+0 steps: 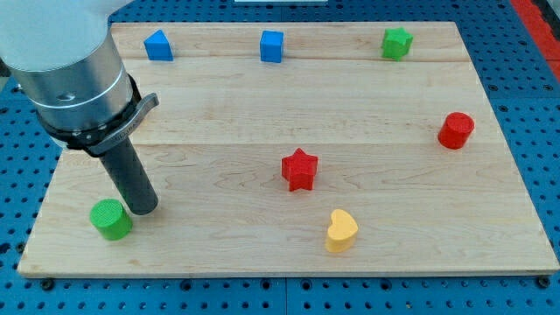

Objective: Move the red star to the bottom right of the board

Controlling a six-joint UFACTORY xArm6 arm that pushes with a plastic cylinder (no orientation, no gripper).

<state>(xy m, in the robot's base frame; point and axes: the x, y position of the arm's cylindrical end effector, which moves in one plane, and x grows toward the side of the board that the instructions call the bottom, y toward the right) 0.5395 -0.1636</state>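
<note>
The red star (pixel 299 170) lies near the middle of the wooden board (pixel 289 96), slightly toward the view's bottom. My tip (pixel 143 210) rests on the board at the view's lower left, far left of the red star. It sits just right of a green cylinder (pixel 111 219), touching or nearly touching it. The arm's grey body rises from the tip to the view's top left.
A yellow heart (pixel 341 230) lies just below and right of the red star. A red cylinder (pixel 455 130) stands at the right. Along the top edge are a blue block (pixel 158 45), a blue cube (pixel 272 46) and a green star (pixel 396 43).
</note>
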